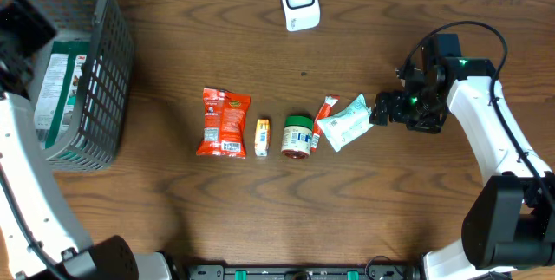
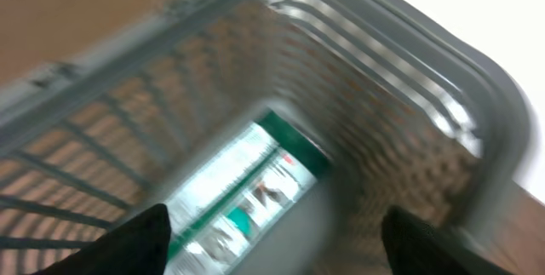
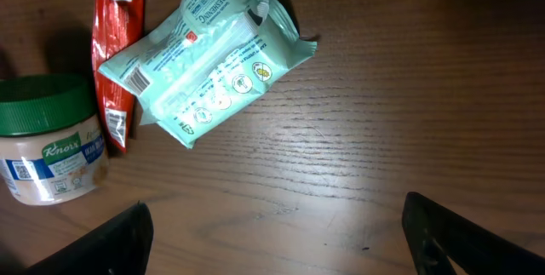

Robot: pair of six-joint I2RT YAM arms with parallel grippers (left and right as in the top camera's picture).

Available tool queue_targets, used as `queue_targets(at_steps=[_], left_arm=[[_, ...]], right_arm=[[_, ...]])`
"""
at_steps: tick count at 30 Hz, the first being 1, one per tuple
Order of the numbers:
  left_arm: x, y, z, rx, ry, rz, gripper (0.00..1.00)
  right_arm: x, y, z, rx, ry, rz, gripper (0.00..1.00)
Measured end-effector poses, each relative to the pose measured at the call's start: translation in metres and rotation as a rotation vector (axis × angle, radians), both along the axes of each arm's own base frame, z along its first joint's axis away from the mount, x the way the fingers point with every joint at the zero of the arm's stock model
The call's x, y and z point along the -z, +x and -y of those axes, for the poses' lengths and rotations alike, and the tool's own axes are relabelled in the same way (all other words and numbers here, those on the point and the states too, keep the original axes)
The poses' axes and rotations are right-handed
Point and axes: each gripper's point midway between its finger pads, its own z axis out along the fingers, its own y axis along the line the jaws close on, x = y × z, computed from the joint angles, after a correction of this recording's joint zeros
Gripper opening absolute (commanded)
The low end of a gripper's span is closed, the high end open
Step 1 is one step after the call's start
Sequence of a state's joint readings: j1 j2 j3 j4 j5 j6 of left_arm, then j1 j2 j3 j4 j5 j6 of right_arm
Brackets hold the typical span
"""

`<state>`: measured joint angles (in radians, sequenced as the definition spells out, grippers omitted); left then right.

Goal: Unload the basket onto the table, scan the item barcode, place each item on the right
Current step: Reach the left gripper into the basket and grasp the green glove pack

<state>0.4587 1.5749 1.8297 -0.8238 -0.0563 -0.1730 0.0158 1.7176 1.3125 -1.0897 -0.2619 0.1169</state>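
Hovering over the wooden table (image 3: 400, 122), the right gripper (image 3: 274, 207) is seen with its fingers (image 3: 119, 241) spread wide and nothing held between them; a pale green packet (image 3: 204, 54) is laid flat just ahead of the fingertips, apart from them; a barcode is shown on its upper face, at the end nearest a red sachet (image 3: 115, 45), which is touched and partly covered by the packet; beyond the sachet, farther from this gripper, a jar with a green lid (image 3: 51, 147) is stood upright; farther again along the same row a small yellow box (image 1: 262, 137) and an orange-red snack bag (image 1: 224, 122) are laid; the white scanner (image 1: 299, 1) is set well apart from the gripper, near the table's far edge.

The left gripper (image 2: 274, 215) is held above a grey basket (image 2: 477, 122), its fingers likewise parted and empty; directly beneath them a green-and-white package (image 2: 247, 190) is lying inside the basket; this view is blurred, so its print cannot be read.
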Motion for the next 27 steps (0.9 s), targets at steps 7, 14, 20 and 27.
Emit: queue_targets(at_steps=[7, 14, 20, 27], left_arm=[[0.072, 0.016, -0.058, -0.093, 0.032, -0.188, 0.98], [0.182, 0.034, -0.067, 0.086, -0.058, -0.438, 0.98], [0.223, 0.039, -0.061, 0.204, -0.121, -0.496, 0.98], [0.255, 0.04, -0.058, 0.255, -0.159, -0.549, 0.98]], right_arm=[[0.0, 0.0, 0.0, 0.0, 0.0, -0.002, 0.96], [0.0, -0.001, 0.0, 0.0, 0.0, -0.002, 0.99], [0.0, 0.0, 0.0, 0.0, 0.0, -0.002, 0.99], [0.0, -0.001, 0.0, 0.0, 0.0, -0.002, 0.99]])
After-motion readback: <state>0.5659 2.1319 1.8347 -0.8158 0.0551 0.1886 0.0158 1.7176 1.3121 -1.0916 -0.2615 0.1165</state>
